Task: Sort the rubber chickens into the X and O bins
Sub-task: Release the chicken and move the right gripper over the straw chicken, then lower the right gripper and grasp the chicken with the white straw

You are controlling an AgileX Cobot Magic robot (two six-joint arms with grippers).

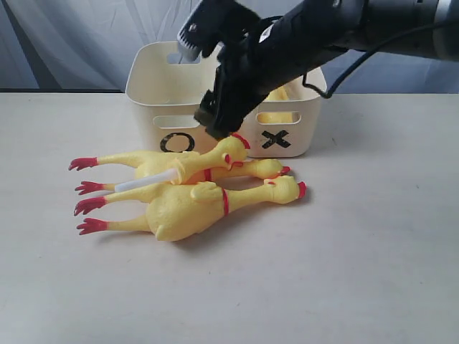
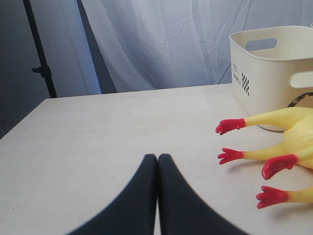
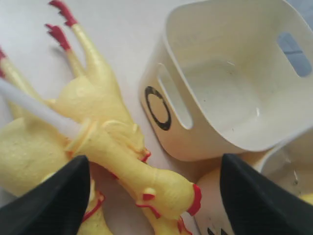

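Observation:
Three rubber chickens lie piled on the table in front of the bins: a fat one (image 1: 186, 208) nearest, a slim one (image 1: 269, 169) behind it, and one on top (image 1: 215, 159) with its head by the bins. Yellow shows inside the X bin (image 1: 301, 132) through its handle slot. The O bin (image 1: 147, 125) looks empty in the right wrist view. My right gripper (image 1: 221, 129) hangs open well above the top chicken's head (image 3: 171, 188), one finger on each side and apart from it. My left gripper (image 2: 157, 157) is shut on nothing, well above bare table, left of the red feet (image 2: 230, 126).
A white rod (image 1: 143, 183) lies across the pile among the chickens' bodies. The two bins stand side by side and touch, near the table's back edge with a grey curtain behind. Bare tabletop stretches in front of and to both sides of the pile.

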